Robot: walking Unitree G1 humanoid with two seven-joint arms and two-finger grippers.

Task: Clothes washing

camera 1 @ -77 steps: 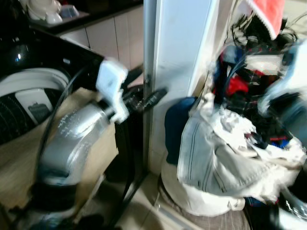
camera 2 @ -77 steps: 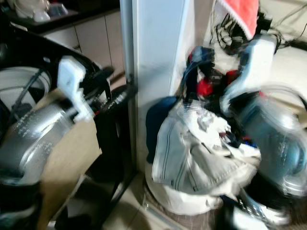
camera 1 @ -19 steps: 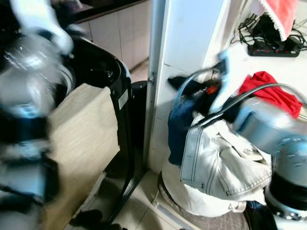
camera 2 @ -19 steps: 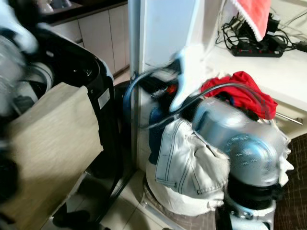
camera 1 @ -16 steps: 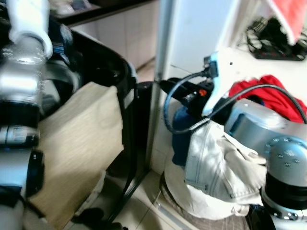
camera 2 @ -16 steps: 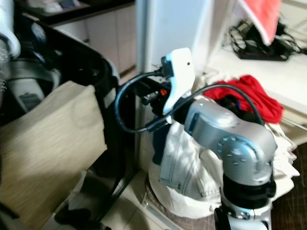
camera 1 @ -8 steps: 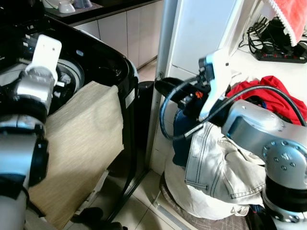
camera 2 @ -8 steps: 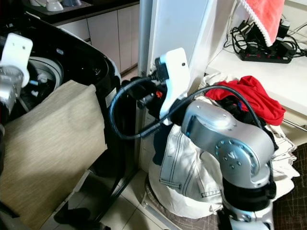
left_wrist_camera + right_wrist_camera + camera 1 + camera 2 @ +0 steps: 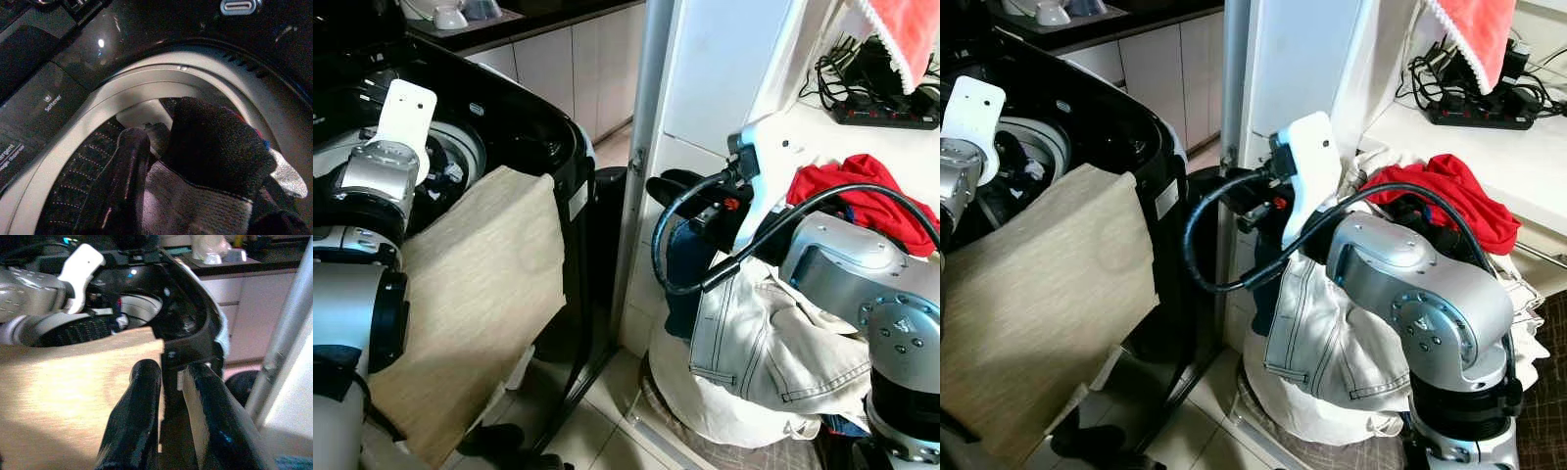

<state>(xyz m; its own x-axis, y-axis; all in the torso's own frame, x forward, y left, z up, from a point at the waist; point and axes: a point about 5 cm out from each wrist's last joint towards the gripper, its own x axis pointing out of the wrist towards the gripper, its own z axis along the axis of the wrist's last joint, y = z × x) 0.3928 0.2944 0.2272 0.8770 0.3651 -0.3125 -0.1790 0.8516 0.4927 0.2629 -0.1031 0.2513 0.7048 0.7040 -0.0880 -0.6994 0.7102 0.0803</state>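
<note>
The left gripper (image 9: 195,196), clamping a black-and-grey garment (image 9: 210,161), reaches into the washing machine drum (image 9: 1023,147) at ten o'clock; the right gripper (image 9: 171,396), jaws narrow and empty, extends toward twelve o'clock.

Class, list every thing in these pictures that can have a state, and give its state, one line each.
Washing machine: lid open, drum exposed.
Beige cloth: draped over the washer's front edge.
Left pincer: at the drum mouth, shut on a dark and grey garment.
Right pincer: raised beside the laundry pile, fingers slightly apart, holding nothing.
Pale jeans: lying atop the heaped pile.
Red garment: crumpled on the pile.
</note>
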